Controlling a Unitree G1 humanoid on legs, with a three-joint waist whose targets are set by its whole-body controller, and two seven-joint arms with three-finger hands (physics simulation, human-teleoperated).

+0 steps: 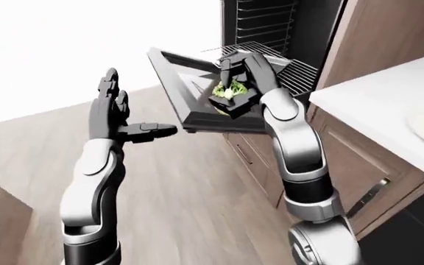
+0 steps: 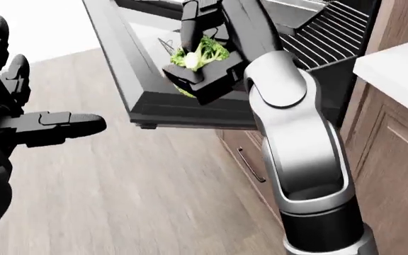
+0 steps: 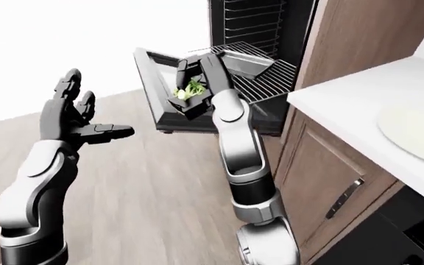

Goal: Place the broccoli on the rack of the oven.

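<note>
Nearest, the left hand [image 2: 27, 114] hangs empty over the wooden floor [image 2: 154, 202], fingers spread and thumb pointing right, grasping nothing. To the right, the white bench [image 3: 359, 105] carries a pale plate [image 3: 418, 130] above brown cabinets [image 1: 359, 165].

Farther in, the right hand [image 2: 200, 58] is clenched around the broccoli [image 2: 198, 52], green florets showing between the dark fingers. It hangs above the dropped oven door [image 1: 190, 94], short of the rack [image 3: 271, 80], which juts out of the oven [image 1: 271, 22] with a dark tray [image 3: 241, 63] sitting on it.

The main risk, as I judge it, is a release too soon: the broccoli would land on the sloping door glass and roll to the floor. The tray takes up much of the rack's left, so a careless reach could set the broccoli in the tray or nudge it; how much bare wire is free is hard to tell from here. The forearm could also catch the door edge.

No readable writing or brand shows.
</note>
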